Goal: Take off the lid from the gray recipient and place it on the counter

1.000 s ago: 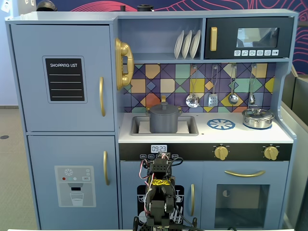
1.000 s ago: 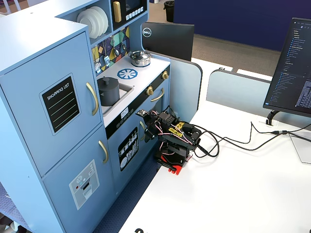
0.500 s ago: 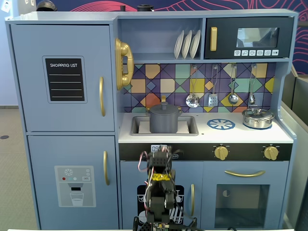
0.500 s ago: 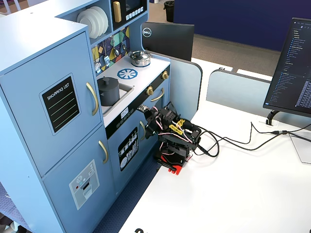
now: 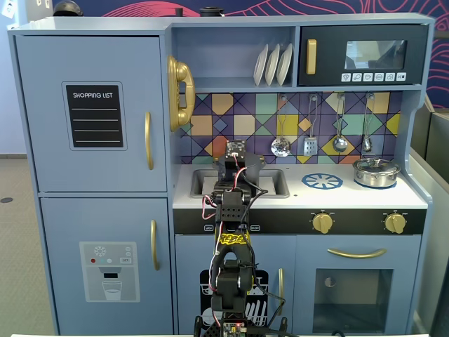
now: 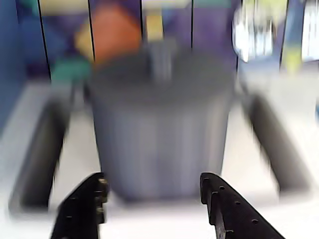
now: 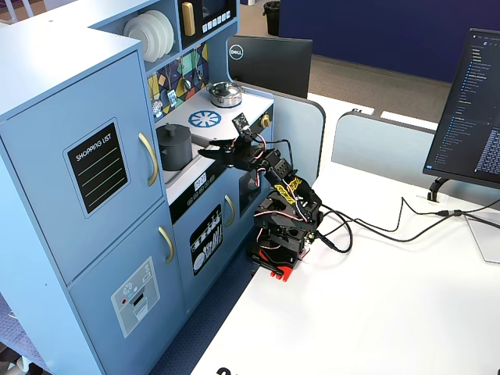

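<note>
I am a small robot arm standing on a white table in front of a blue toy kitchen. My gripper (image 6: 152, 199) reaches over the front edge of the counter (image 5: 365, 196), and its two dark fingers (image 6: 82, 209) are spread apart with nothing between them. In the wrist view they frame the lower part of the gray recipient (image 6: 159, 144), which sits just ahead of them and is not touched.

The gray recipient is a matte dark-gray pot standing upright in the rectangular sink recess (image 7: 173, 173) at the left end of the counter, as a fixed view (image 7: 173, 148) from the side shows. The lid (image 6: 159, 74) lies flat on top of the pot, its small central knob pointing up. The wrist picture is blurred, so finer detail of the lid and pot handles cannot be made out. In the front fixed view my own arm hides the pot.

To the right of the sink, in that front view, the counter carries a blue-and-white burner print (image 5: 322, 181), and beyond it a shiny silver pot (image 5: 376, 171) with its own lid. Utensils (image 5: 280, 146) hang on the tiled wall behind, white plates (image 5: 273, 64) stand on the shelf above, and a toy microwave (image 5: 365, 55) sits beside them.
</note>
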Controlling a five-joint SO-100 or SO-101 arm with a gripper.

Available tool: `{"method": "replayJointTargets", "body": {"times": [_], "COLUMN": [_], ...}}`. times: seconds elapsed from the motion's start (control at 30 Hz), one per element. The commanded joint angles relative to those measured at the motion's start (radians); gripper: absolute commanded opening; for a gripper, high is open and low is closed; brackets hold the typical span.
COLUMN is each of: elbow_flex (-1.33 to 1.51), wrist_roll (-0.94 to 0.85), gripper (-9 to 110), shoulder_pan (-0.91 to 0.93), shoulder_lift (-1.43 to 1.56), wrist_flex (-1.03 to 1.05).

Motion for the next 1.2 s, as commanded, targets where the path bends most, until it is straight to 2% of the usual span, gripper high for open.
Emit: {"method": "replayJointTargets", "body": {"times": [0.0, 0.33, 1.17], "elbow_flex": [-0.038, -0.104, -0.33], "wrist_roll": [-0.034, -0.054, 0.014], "gripper": [19, 18, 17], "shoulder_pan": [-0.032, -0.018, 0.014], "shoulder_lift": [-0.031, -0.264, -0.672], "wrist_flex": [-0.158, -0.379, -0.494]}}
